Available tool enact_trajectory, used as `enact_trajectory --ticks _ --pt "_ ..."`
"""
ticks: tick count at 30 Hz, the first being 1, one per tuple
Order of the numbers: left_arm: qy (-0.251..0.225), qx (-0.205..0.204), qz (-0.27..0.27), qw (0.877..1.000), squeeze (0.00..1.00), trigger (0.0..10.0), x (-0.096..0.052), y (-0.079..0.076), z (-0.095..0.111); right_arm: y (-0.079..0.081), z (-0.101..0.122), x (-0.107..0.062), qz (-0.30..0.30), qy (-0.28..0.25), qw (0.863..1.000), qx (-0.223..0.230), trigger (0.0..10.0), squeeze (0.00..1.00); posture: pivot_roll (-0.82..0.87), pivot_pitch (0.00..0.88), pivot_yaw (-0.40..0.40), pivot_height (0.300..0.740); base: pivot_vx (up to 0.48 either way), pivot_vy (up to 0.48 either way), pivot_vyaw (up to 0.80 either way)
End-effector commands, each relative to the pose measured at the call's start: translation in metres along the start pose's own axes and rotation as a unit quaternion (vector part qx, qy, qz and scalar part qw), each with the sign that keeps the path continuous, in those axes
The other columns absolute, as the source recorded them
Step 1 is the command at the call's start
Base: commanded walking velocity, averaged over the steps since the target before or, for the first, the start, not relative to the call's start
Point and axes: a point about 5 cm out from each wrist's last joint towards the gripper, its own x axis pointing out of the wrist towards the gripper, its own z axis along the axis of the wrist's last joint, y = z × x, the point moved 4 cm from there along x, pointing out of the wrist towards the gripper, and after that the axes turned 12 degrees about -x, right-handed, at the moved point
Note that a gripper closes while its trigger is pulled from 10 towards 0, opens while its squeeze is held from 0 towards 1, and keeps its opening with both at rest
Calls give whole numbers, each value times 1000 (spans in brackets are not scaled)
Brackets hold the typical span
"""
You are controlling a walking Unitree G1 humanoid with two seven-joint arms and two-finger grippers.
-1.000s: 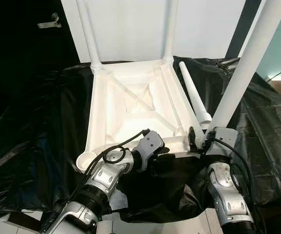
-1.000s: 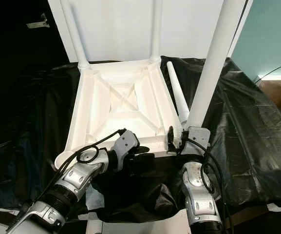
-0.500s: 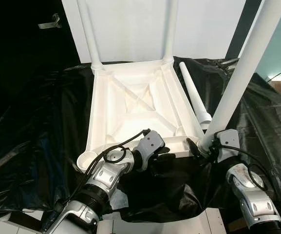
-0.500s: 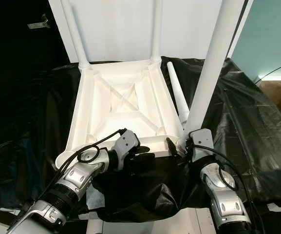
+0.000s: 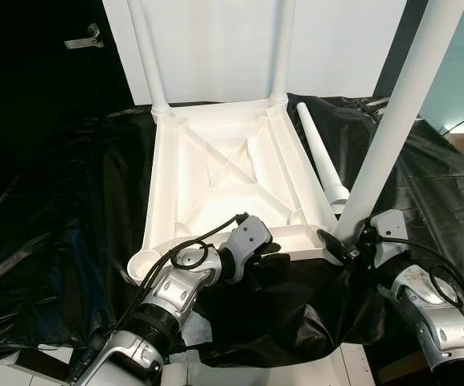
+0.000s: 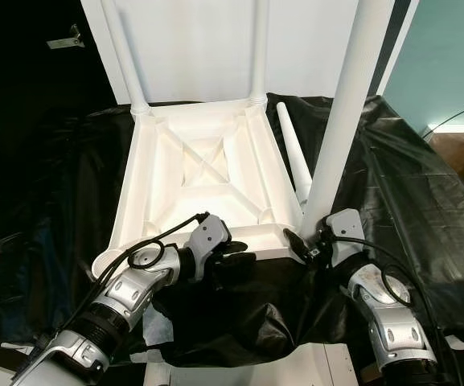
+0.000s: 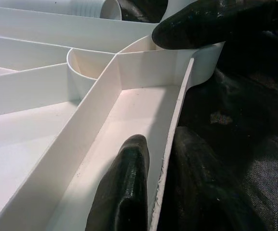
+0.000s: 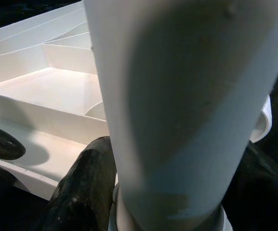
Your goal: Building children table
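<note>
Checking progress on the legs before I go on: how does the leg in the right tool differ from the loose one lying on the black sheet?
The held leg stands nearly upright at the tabletop's near right corner, while the loose leg lies flat beside the tabletop's right edge. The right tool grips the held leg's base; nothing touches the loose leg. The held leg looks thicker, being nearer the camera. Both are plain white tapered tubes.

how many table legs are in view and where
4. Two legs stand in the tabletop's far corners, one leg stands at the near right corner with the right gripper around its base, one loose leg lies on the black sheet.
</note>
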Motion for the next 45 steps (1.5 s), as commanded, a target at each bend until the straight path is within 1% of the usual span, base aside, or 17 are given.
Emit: enact_trajectory --ticks 1,5,6,13,21,25,27,28,29,30,33,34,36,37,38,39,45 --pt "45 -23 -37 998 0 10000 0 -10 -24 15 -3 2 28 6 999 17 0 0 -83 0 6 740 0 0 0" --pt "45 -24 -36 998 0 10000 0 -10 -24 21 -9 1 -48 19 997 54 0 0 -80 0 3 740 0 0 0" --pt "44 -24 -36 998 0 10000 0 -10 -24 22 -14 -3 -130 34 989 70 0 0 -80 0 3 740 0 0 0" --pt "44 -26 -37 998 0 10000 1 -11 -25 14 -23 -13 -273 76 954 94 0 0 -77 0 4 740 0 0 0" --pt "45 -25 -39 998 0 10000 1 -12 -24 -7 -19 -15 -399 101 909 68 0 0 -70 0 6 740 0 0 0" --pt "43 -25 -38 998 0 10000 2 -12 -24 -2 -17 -4 -389 106 912 73 0 0 -67 0 5 740 0 0 0" --pt "42 -26 -36 998 0 10000 1 -12 -24 6 -16 5 -358 100 925 85 4000 0 -62 0 -1 740 0 0 0" --pt "42 -26 -36 998 0 10000 1 -12 -24 6 -16 5 -358 100 925 85 4000 0 -62 0 -1 740 0 0 0" --pt "42 -28 -34 998 0 10000 1 -11 -26 13 -12 11 -329 92 936 84 10000 0 -62 0 -6 740 0 0 0" --pt "42 -28 -34 998 0 10000 1 -11 -26 13 -12 11 -329 92 936 84 10000 0 -62 0 -6 740 0 0 0" --pt "42 -28 -33 998 0 10000 1 -11 -26 14 -8 14 -319 83 941 82 10000 118 -62 0 -6 740 0 0 0" --pt "42 -29 -32 998 0 10000 2 -11 -26 15 2 20 -286 54 953 77 10000 1000 -69 0 -6 740 0 0 0" --pt "42 -29 -32 998 0 10000 2 -11 -26 15 4 23 -271 46 959 73 10000 1000 -69 0 -6 740 0 0 0" --pt "41 -29 -33 998 0 10000 2 -11 -25 14 8 24 -248 35 966 61 10000 647 -74 0 -6 740 0 0 0" --pt "41 -29 -33 998 0 10000 2 -11 -25 14 8 24 -248 35 966 61 10000 647 -74 0 -6 740 0 0 0" --pt "41 -29 -33 998 0 10000 3 -11 -25 13 10 25 -233 29 971 52 10000 0 -74 0 -6 740 0 0 0" --pt "42 -25 -38 998 0 10000 3 -11 -23 23 12 22 -72 15 996 -48 10000 0 -88 0 5 740 0 0 0"
